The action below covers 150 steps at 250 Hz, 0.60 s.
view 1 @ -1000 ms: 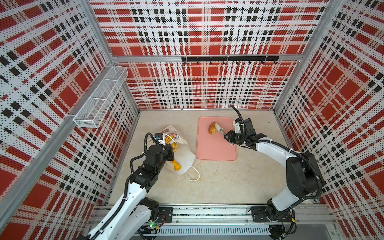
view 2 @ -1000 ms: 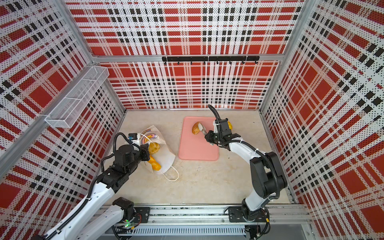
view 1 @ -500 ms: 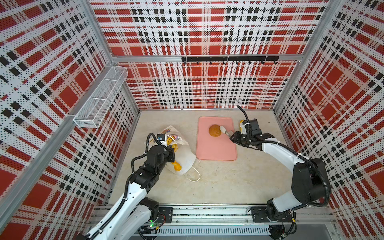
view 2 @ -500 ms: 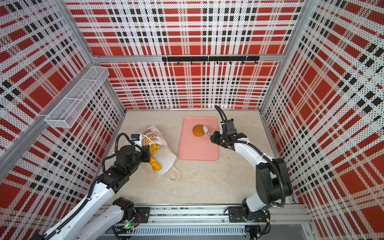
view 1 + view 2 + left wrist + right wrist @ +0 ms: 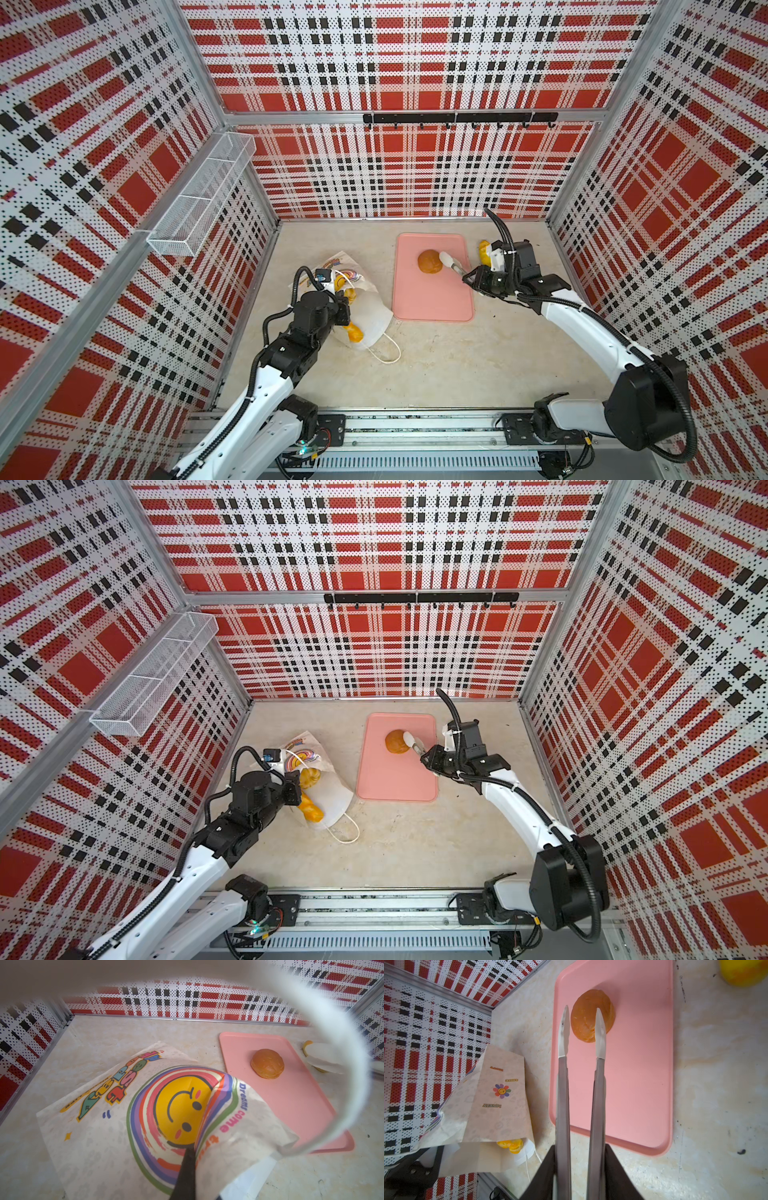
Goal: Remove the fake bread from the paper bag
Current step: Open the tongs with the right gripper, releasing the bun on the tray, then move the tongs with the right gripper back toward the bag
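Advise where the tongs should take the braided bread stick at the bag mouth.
Pinch the braided bread stick across its narrow width at the exposed end, coming from the paper bag's open mouth, the near side in both top views. Its other end lies close by the left gripper, shut on the bag's edge.

A flat pink tray (image 5: 432, 299) lies on the beige table (image 5: 457, 365) toward 1 o'clock, with metal tongs (image 5: 453, 264) over it. A wire basket (image 5: 203, 203) hangs at 10 o'clock, and a black hook rail (image 5: 457, 118) at 12.

Lab robot booth: plaid pegboard walls (image 5: 415, 174), aluminium frame (image 5: 291, 118), base rail (image 5: 415, 432)
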Each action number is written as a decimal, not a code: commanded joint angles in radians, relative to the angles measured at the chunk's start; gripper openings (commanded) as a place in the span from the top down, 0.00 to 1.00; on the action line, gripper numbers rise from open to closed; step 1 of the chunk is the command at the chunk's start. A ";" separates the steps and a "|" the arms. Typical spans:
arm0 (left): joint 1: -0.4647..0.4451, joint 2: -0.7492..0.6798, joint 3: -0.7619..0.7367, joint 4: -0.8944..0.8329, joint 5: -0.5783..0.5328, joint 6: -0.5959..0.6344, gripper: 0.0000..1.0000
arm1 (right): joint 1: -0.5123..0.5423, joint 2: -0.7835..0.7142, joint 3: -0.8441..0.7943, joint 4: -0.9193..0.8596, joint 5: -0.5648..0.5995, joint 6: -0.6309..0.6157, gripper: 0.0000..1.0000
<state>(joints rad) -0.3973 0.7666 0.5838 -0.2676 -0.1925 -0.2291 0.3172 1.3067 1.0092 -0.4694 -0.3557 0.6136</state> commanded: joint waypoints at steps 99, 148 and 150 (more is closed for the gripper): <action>-0.038 -0.015 -0.006 0.014 0.008 0.021 1.00 | 0.491 -0.340 -0.202 0.133 -0.075 0.225 0.67; -0.050 -0.015 -0.010 0.021 0.005 0.013 1.00 | 0.545 -0.241 -0.207 0.262 -0.113 0.231 0.65; -0.050 -0.016 -0.010 0.022 0.004 0.013 1.00 | 0.545 -0.234 -0.205 0.266 -0.115 0.228 0.65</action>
<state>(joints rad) -0.4347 0.7650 0.5835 -0.2707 -0.1925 -0.2047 0.8486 1.0180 0.7811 -0.3683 -0.4515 0.8238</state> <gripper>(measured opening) 0.054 0.343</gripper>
